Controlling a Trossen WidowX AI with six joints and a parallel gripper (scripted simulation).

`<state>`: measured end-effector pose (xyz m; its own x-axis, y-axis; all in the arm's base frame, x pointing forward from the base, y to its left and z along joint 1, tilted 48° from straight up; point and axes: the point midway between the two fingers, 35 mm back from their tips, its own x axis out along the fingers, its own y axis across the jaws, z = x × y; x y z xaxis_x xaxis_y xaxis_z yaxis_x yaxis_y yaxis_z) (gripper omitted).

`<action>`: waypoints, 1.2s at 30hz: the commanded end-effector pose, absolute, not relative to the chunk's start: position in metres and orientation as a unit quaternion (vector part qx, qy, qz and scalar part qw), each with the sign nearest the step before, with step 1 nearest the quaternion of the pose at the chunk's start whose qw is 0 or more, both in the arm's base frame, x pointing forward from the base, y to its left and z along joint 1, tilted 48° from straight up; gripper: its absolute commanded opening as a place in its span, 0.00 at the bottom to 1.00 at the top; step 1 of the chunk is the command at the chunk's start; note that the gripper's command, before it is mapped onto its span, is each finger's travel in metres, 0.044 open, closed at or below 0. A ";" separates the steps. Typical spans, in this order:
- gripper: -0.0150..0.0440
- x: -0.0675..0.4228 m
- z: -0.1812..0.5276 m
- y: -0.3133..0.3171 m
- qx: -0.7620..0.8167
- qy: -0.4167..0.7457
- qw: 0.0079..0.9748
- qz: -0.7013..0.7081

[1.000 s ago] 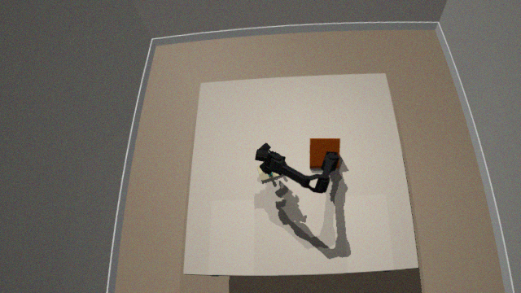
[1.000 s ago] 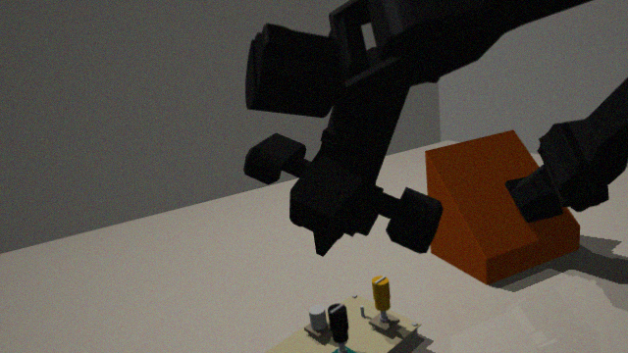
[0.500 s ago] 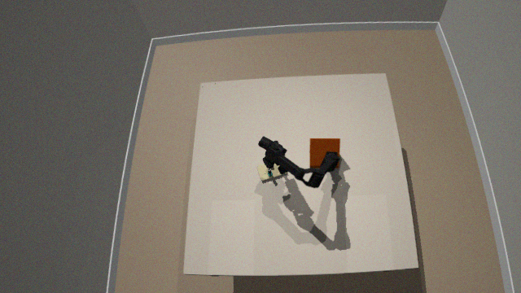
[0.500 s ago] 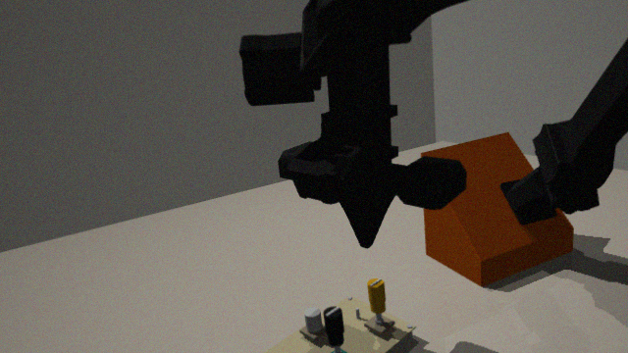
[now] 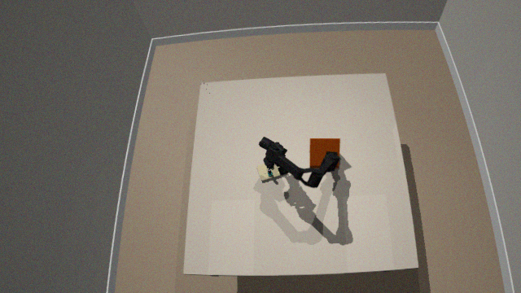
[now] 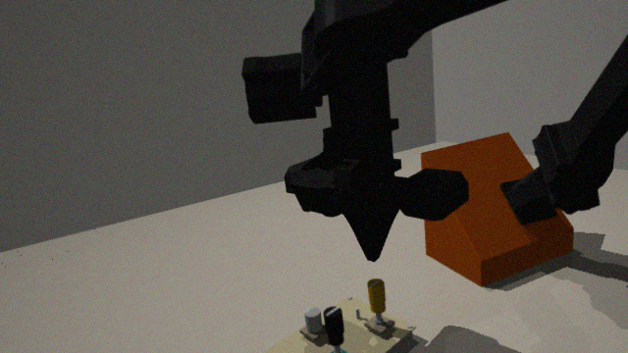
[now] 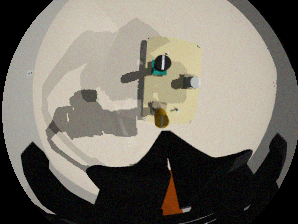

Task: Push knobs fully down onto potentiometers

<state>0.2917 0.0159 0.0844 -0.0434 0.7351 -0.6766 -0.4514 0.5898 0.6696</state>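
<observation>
A small cream circuit board (image 5: 275,172) (image 6: 355,338) (image 7: 182,86) stands on the white table. A yellow knob (image 6: 376,295) (image 7: 160,117) sits raised on its shaft at the board's near right corner in the exterior view. A black knob (image 6: 334,324) (image 7: 162,63) stands to its left, beside a grey-white part (image 6: 312,320) (image 7: 193,82). My gripper (image 6: 371,256) (image 7: 165,133) is shut and empty, pointing straight down. Its tip hangs a short way above the yellow knob, apart from it.
An orange wedge-shaped block (image 5: 324,151) (image 6: 491,211) carries the arm's base to the right of the board. The arm's links (image 5: 303,172) reach from it over the table (image 5: 285,244). A railed floor area surrounds the table.
</observation>
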 end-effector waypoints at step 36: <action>0.25 0.291 0.068 0.035 0.128 0.575 0.681 0.435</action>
<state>0.2905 0.0340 0.0683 -0.0430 0.7364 -0.6752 -0.4507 0.5889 0.6709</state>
